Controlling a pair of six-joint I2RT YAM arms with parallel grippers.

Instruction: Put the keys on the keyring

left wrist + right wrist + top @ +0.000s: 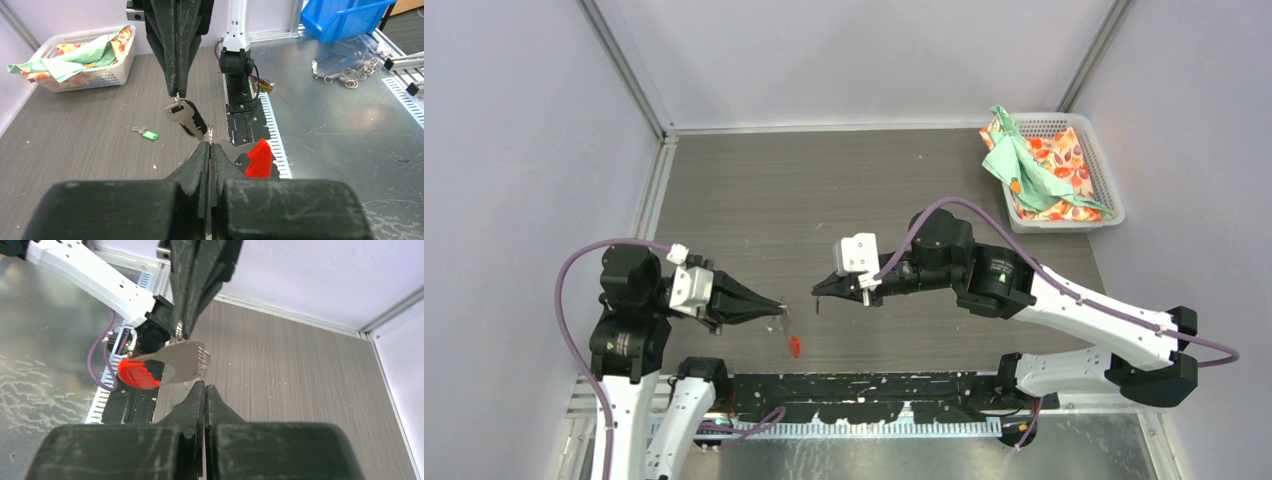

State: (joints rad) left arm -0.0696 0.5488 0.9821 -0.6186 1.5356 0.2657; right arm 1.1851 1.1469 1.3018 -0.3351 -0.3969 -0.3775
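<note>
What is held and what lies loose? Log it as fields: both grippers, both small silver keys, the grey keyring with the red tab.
left gripper: shut on the grey metallic keyring with a long red plastic tab
right gripper: shut on the small silver black-tagged key, which hangs from its tips
key to keyring: close together; contact cannot be told
small silver green-tagged key: lying loose on the grey wood-grain table, apart from both grippers
white plastic basket: far right corner, patterned cloth inside
</note>
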